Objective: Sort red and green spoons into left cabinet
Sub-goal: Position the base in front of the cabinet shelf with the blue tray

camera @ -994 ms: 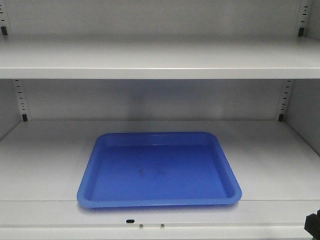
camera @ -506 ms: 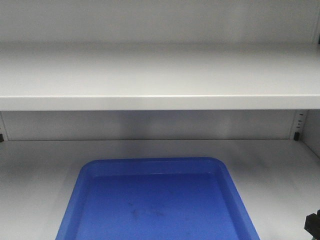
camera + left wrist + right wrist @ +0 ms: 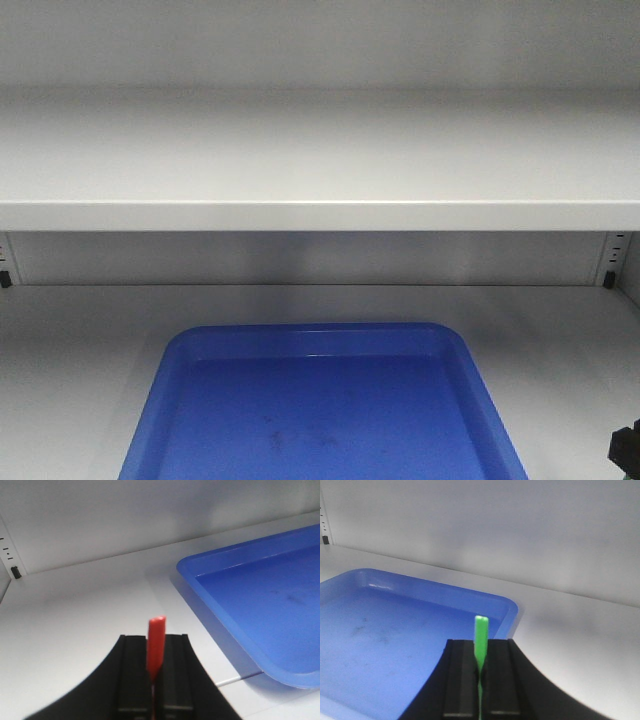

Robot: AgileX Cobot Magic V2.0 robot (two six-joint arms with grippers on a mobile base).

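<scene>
In the left wrist view my left gripper [image 3: 155, 639] is shut on the red spoon [image 3: 156, 642], whose end sticks up past the black fingertips. It hovers over the grey cabinet shelf [image 3: 75, 615], left of the blue tray [image 3: 240, 615]. In the right wrist view my right gripper [image 3: 480, 642] is shut on the green spoon [image 3: 480, 640], held over the tray's [image 3: 380, 640] right part near its rim. The front view shows the left cabinet's upper shelf [image 3: 320, 215] and the blue tray [image 3: 320, 400] below it. Only a dark corner of an arm [image 3: 625, 450] shows there.
The cabinet's back wall [image 3: 300, 258] stands close behind the tray. Slotted side rails with black clips sit at the left [image 3: 5, 275] and right [image 3: 610, 270] corners. The upper shelf overhangs low above the tray.
The front view has closed in on the cabinet: the tray and the upper shelf now look larger and sit lower in the frame. The dark arm part stays at the lower right.
</scene>
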